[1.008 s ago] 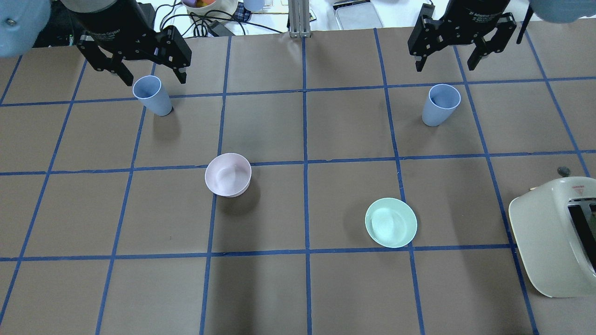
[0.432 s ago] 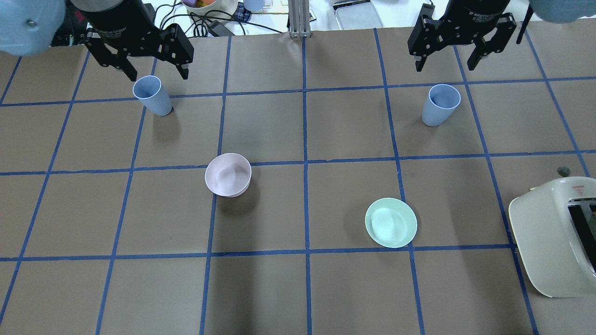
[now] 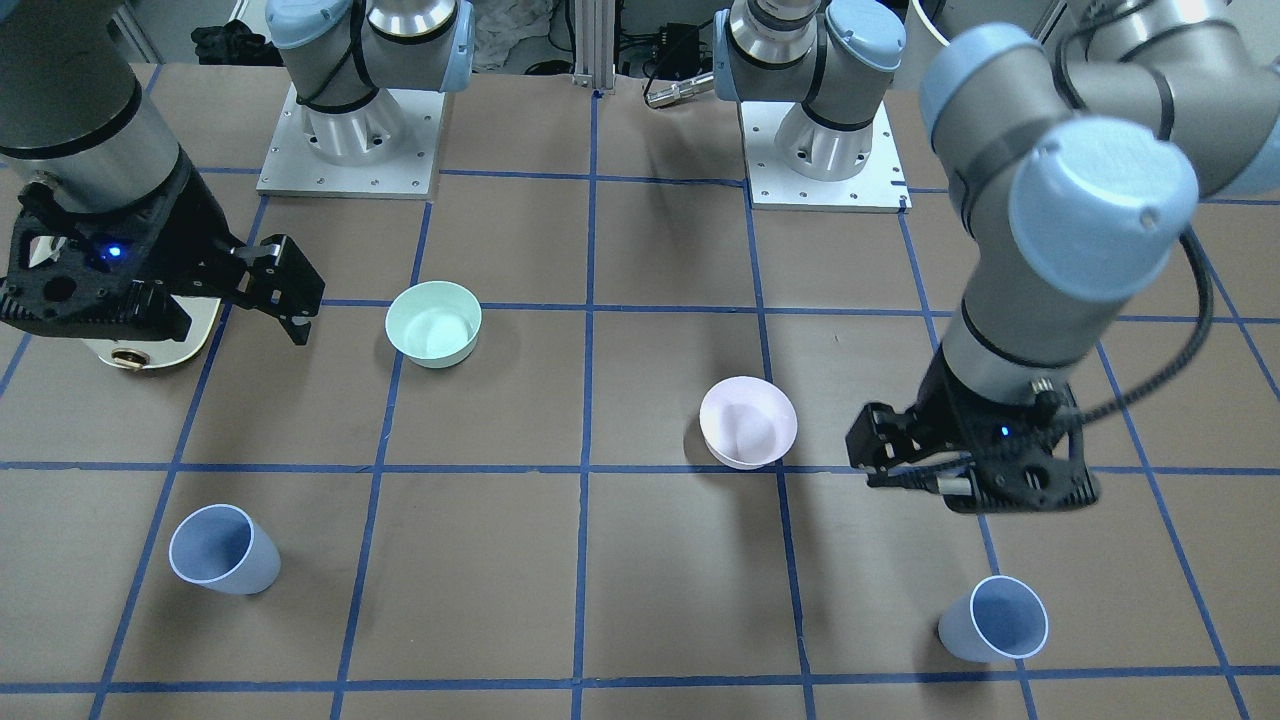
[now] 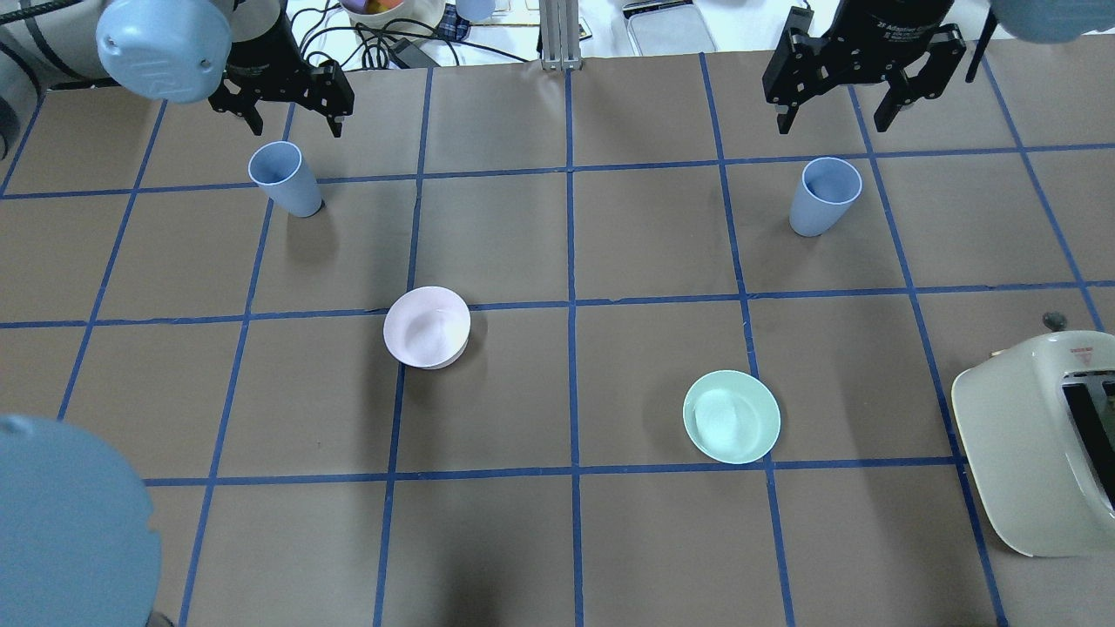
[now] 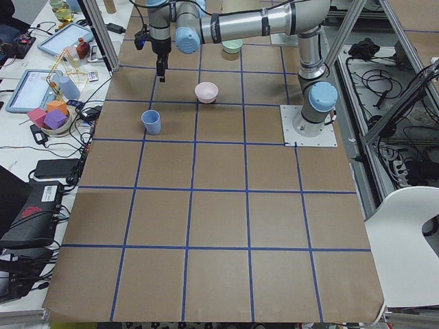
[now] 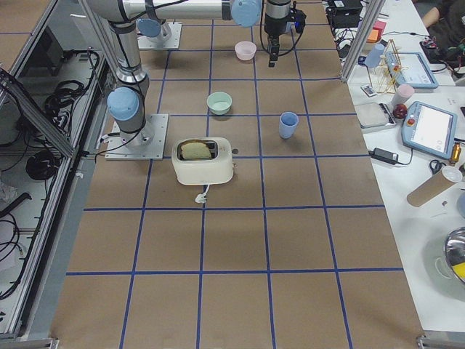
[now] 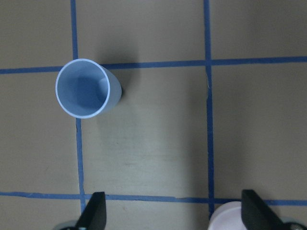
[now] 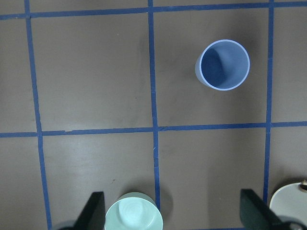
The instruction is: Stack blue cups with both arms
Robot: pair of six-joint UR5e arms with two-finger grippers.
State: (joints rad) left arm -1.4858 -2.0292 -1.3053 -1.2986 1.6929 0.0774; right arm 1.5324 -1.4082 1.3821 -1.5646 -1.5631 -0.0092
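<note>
A table [image 4: 653, 540] covered in brown paper, divided into squares by blue tape, seen from the robot's side. Closest to the robot's edge, on the right, sits a cream toaster [image 4: 1037, 444]. A little farther in, right of centre, is a mint-green bowl [image 4: 732, 416]. Farther again, left of centre, is a pale pink bowl [image 4: 427, 326]. Both bowls are upright and empty. Toward the far edge stand two pale-blue cups, upright, mouths up, well apart: the left cup [image 4: 286, 178] toward the far left corner, the right cup [image 4: 824, 196] toward the far right corner. The left gripper [image 4: 295, 131] hangs in the air near the left cup, fingers spread wide with nothing between them. The right gripper [image 4: 833, 124] hangs near the right cup, fingers likewise spread and holding nothing. Neither gripper touches a cup.
</note>
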